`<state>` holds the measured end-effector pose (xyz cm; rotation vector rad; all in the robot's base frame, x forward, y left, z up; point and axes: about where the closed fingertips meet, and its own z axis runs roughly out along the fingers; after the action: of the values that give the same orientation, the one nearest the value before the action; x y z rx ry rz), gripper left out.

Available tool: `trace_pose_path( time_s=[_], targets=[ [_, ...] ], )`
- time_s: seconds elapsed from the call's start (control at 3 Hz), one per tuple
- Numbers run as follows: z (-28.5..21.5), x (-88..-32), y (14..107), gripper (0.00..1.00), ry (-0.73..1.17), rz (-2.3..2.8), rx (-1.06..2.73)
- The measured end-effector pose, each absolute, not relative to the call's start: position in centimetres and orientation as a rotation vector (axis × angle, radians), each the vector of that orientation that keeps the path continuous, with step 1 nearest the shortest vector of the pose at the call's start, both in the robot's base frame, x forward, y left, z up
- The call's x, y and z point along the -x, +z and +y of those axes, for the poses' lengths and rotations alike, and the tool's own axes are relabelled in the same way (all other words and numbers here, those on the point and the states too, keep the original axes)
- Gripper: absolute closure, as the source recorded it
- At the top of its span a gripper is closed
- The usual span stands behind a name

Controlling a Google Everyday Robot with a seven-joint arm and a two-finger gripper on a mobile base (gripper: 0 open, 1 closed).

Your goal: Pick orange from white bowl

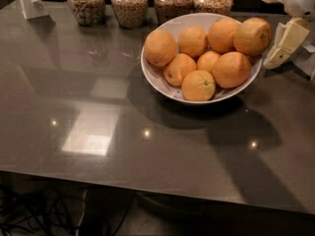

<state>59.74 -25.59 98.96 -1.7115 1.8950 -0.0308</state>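
The white bowl [162,77] stands at the back right of the dark table and holds several oranges. The orange [252,36], large, slightly oblong and yellowish-tan with a small dark dot, rests on the bowl's far right rim. A deeper-orange round one [231,69] lies just below it, and a smaller bright one with a stem mark [198,85] sits at the front. My gripper [297,57] hangs just right of the bowl, beside the orange and not touching it. It is open and empty, with one cream finger [285,42] nearest the bowl.
Several glass jars of grain [130,5] line the table's back edge behind the bowl. A white stand [30,1] sits at the back left corner. The table's front edge [147,186] runs across the bottom, with cables on the floor below.
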Motion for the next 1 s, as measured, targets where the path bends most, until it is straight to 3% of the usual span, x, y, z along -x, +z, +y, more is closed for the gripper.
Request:
trace_pose_path(
  time_s=[0.33, 0.67, 1.0],
  targets=[
    [-25.0, -60.7, 97.6, 0.06, 0.020, 1.895, 1.723],
    [-24.5, -61.1, 96.5, 0.20, 0.058, 1.897, 1.733],
    [-24.5, -61.1, 96.4, 0.41, 0.063, 1.898, 1.734]
  ],
)
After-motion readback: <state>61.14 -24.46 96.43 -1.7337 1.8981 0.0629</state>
